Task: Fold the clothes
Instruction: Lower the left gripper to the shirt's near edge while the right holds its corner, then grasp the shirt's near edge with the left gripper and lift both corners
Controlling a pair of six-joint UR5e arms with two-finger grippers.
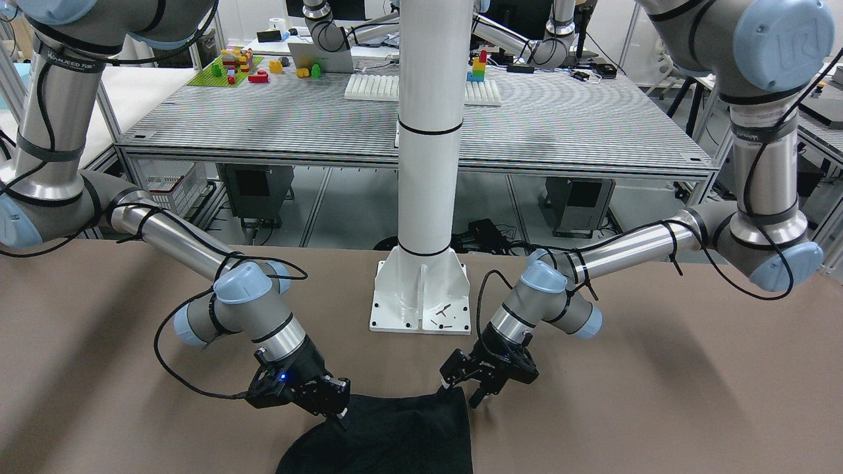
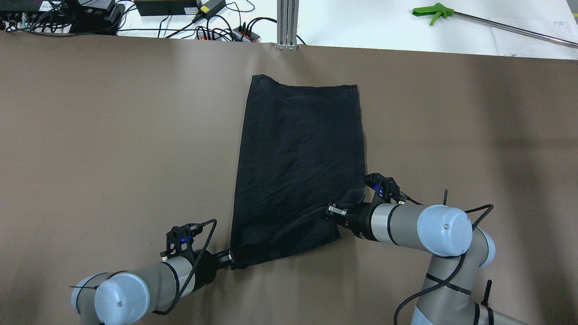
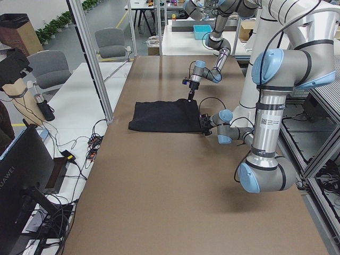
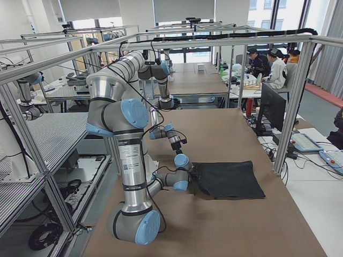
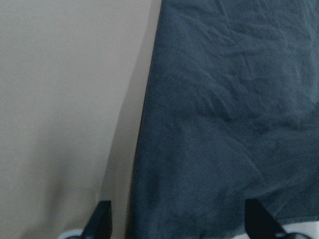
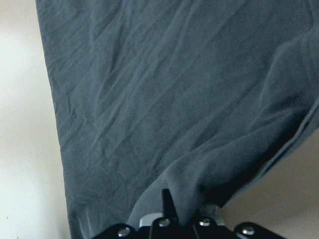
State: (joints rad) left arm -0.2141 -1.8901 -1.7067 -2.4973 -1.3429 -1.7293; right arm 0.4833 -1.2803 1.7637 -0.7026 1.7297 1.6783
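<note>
The black cloth (image 2: 298,158) lies flat on the brown table, with its long side running away from the robot. My left gripper (image 2: 234,259) is at its near left corner. In the left wrist view its fingers (image 5: 102,221) stand wide apart, open, with the cloth's edge (image 5: 224,124) between them. My right gripper (image 2: 332,211) is at the near right corner, shut on a raised fold of the cloth (image 6: 174,99). In the front view the left gripper (image 1: 461,394) and the right gripper (image 1: 341,416) sit at the cloth's (image 1: 395,434) two corners.
The white pillar's base plate (image 1: 421,296) stands just behind both grippers. An aluminium post (image 2: 287,22) and cables sit at the table's far edge. A green-handled tool (image 2: 433,11) lies on the white surface beyond.
</note>
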